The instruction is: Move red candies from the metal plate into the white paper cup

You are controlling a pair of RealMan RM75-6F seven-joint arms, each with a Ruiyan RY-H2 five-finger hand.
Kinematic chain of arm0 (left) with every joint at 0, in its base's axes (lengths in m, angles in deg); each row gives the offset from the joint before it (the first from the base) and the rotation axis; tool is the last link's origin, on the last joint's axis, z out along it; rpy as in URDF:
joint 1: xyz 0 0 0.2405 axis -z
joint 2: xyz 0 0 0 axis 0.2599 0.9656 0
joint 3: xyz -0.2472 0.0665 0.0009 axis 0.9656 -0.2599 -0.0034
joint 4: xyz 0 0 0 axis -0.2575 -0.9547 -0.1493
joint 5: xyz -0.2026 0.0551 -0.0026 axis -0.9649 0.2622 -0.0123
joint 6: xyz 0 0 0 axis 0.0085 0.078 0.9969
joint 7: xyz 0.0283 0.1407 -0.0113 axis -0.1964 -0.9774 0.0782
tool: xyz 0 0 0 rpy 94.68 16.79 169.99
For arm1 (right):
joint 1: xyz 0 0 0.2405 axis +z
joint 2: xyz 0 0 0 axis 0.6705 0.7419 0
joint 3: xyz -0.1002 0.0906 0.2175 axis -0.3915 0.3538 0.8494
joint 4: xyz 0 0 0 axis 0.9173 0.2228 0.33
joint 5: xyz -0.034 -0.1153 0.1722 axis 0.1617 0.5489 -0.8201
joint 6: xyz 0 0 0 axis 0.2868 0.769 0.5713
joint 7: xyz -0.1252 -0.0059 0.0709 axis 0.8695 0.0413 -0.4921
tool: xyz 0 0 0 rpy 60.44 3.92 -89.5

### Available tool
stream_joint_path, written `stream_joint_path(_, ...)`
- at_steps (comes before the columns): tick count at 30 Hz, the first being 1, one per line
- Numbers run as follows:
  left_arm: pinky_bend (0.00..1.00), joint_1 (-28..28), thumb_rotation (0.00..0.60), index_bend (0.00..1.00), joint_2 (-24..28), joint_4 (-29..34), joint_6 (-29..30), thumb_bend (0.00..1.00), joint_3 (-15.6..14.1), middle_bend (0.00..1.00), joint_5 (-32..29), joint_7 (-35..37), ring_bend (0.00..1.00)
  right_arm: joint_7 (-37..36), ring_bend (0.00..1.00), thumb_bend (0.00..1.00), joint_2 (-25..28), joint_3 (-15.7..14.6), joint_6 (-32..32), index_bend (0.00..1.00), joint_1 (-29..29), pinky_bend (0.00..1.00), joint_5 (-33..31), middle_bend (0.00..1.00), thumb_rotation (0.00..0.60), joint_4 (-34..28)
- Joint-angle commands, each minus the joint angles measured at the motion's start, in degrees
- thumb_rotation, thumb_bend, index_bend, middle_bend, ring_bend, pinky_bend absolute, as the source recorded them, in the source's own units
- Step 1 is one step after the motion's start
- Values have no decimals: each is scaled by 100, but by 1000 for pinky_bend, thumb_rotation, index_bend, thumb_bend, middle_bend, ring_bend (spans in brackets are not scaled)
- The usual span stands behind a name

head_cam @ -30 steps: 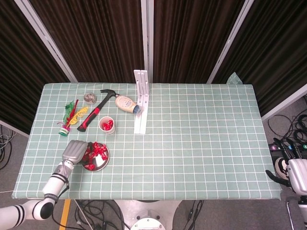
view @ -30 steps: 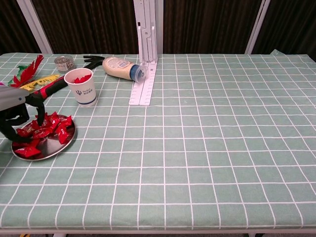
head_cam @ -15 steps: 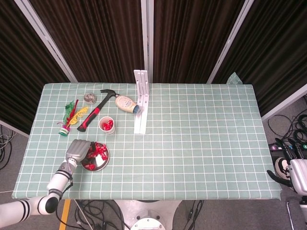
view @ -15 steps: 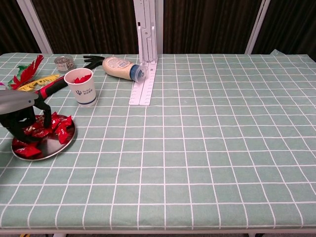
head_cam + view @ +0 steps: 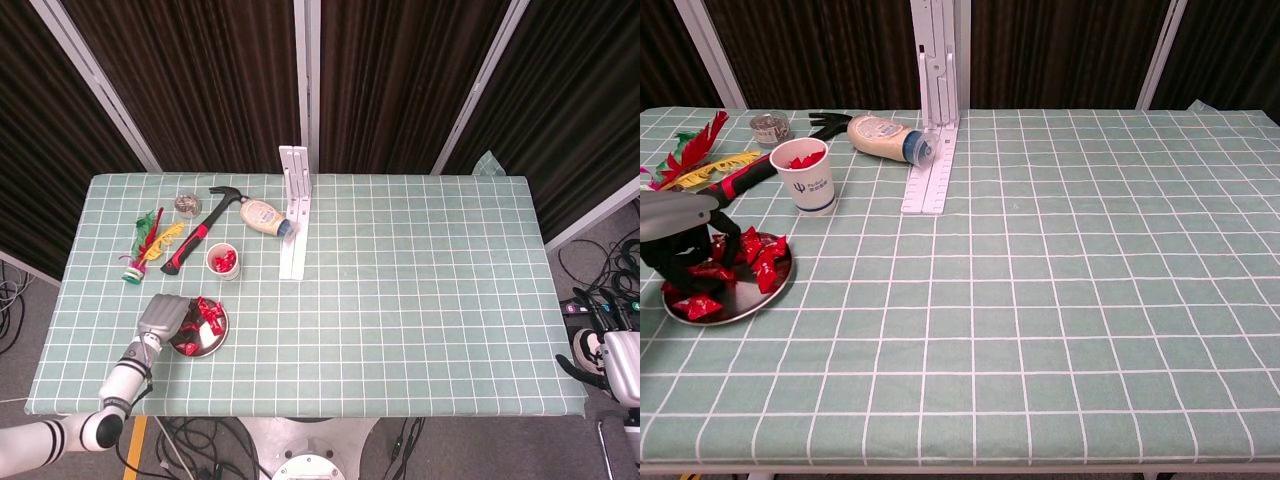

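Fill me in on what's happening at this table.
The robot's left hand is down over the metal plate at the table's near left, fingers among the red candies; whether it has one pinched can't be seen. The white paper cup just beyond the plate already holds some red candies. The right hand hangs off the table's right edge, idle.

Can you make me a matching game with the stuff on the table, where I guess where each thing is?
Things:
1. red candies
2. hammer
3. white paper cup
4. squeeze bottle

Places:
A. lying on its side by the white bracket
B. standing upright beside the hammer's handle
C. piled on the metal plate
D. lying flat, black head toward the curtains

Pairs: 1-C, 2-D, 3-B, 4-A
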Motion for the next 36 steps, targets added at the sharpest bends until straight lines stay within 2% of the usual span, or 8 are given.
stream_joint_path(1, 1000, -27, 600, 662, 137, 172, 131, 388, 45, 1000, 175, 99, 1000, 3, 56, 88, -1, -4, 7, 76, -3, 336, 8, 211, 600, -3)
stream_joint_path(6, 1000, 16, 600, 673, 501, 596, 360, 407, 245, 1000, 422, 197, 1000, -10, 56, 89, -8, -10, 15, 76, -8, 336, 17, 212, 600, 9)
stream_joint_path(11, 1000, 289, 600, 674, 830, 870, 330, 407, 657, 1000, 518, 309, 1000, -41, 56, 88, -20, -12, 4, 76, -11, 336, 1, 212, 600, 36)
stream_joint_path(17, 1000, 836, 600, 672, 702, 433, -64, 406, 1154, 1000, 100, 308, 1000, -80, 56, 88, -23, -12, 38, 76, -36, 337, -9, 212, 600, 75)
stream_joint_path(20, 1000, 1062, 600, 665, 572, 158, -302, 404, 1257, 1000, -130, 311, 1000, -96, 56, 89, -16, -9, 46, 76, -53, 336, -39, 212, 600, 87)
stream_joint_path(29, 1000, 1493, 600, 635, 142, -601, -725, 401, 1275, 993, -549, 310, 1000, -113, 56, 88, -14, 0, 53, 76, -76, 337, -81, 212, 600, 110)
stream_joint_path(36, 1000, 1597, 600, 550, 78, -717, -874, 402, 1100, 968, -764, 191, 1000, -99, 56, 89, -4, 16, 26, 76, -70, 336, -119, 212, 600, 103)
